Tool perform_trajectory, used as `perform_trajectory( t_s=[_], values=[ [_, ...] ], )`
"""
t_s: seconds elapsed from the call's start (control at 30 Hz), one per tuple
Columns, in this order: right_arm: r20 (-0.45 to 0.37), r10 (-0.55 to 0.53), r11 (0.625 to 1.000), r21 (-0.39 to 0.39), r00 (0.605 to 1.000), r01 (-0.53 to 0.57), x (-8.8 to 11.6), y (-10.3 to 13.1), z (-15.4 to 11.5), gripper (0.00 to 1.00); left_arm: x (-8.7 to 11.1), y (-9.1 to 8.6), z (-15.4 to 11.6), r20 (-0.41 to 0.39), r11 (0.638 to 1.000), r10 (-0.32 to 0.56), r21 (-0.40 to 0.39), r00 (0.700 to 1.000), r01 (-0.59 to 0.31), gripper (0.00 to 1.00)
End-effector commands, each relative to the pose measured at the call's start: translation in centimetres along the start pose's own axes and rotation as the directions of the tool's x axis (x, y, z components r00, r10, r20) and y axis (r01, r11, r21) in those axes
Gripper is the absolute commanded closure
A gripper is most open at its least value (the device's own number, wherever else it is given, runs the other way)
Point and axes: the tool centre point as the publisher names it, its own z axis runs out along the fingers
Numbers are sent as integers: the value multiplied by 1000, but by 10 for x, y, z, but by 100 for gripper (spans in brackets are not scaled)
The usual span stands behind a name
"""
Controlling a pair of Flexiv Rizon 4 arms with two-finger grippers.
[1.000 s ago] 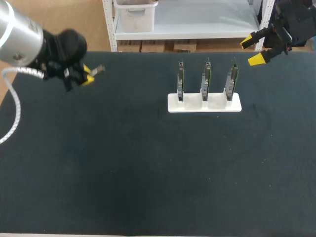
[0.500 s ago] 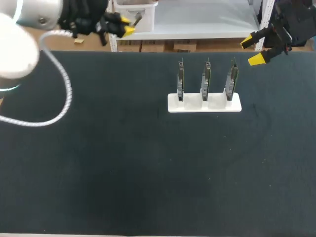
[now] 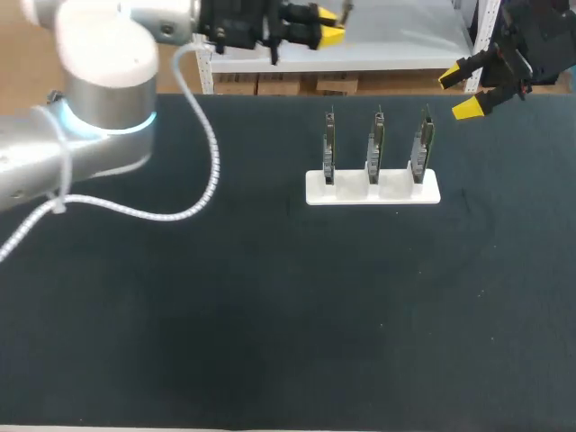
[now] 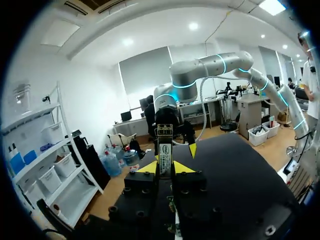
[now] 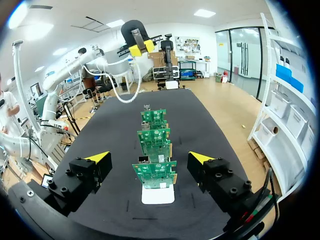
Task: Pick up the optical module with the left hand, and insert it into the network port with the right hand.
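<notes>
Black table [image 3: 270, 315], three upright boards [image 3: 373, 148] in white stand [image 3: 372, 191], left gripper [image 3: 329, 25] clamped on optical module [image 4: 165, 150], right gripper [image 3: 459, 93] wide open, empty.

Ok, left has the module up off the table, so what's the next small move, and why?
Probably carry the left gripper across toward the right gripper for a handover: the optical module is clamped between the left fingers, while the right gripper hangs open and empty, with the boards ahead of it.
</notes>
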Motion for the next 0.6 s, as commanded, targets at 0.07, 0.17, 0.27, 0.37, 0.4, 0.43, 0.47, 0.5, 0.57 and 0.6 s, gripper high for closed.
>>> perform_trajectory(
  t_s=[0.07, 0.17, 0.27, 0.37, 0.4, 0.43, 0.47, 0.5, 0.57, 0.6],
  values=[
    [1, 0, 1000, -2, 1000, 0, 0, -1, 0, 0, 4, 2, 71, 247, 985, -76, 170, 966, 35, 100],
    [1, 0, 1000, -2, 1000, 0, 0, -1, 0, 0, 2, -1, 82, 266, 981, -99, 186, 959, 50, 100],
    [1, 0, 1000, -2, 1000, 0, 0, -1, 0, 0, 3, -6, 91, 280, 977, -125, 200, 952, 69, 100],
    [1, 0, 1000, -2, 1000, 0, 0, -1, 0, 0, 5, -10, 99, 277, 975, -134, 206, 951, 77, 100],
    [1, 0, 1000, -2, 1000, 0, 0, -1, 0, 0, 6, -12, 101, 277, 974, -146, 207, 950, 89, 100],
    [1, 0, 1000, -2, 1000, 0, 0, -1, 0, 0, 7, -13, 103, 280, 973, -159, 208, 947, 102, 100],
    [1, 0, 1000, -2, 1000, 0, 0, -1, 0, 0, 8, -15, 106, 276, 972, -168, 206, 946, 113, 100],
    [1, 0, 1000, -2, 1000, 0, 0, -1, 0, 0, 9, -16, 108, 268, 973, -169, 201, 948, 117, 100],
    [1, 0, 1000, -2, 1000, 0, 0, -1, 0, 0, 11, -18, 111, 253, 975, -164, 186, 953, 118, 100],
    [1, 0, 1000, -2, 1000, 0, 0, -1, 0, 0, 11, -18, 111, 252, 976, -162, 182, 954, 118, 100]
  ],
)
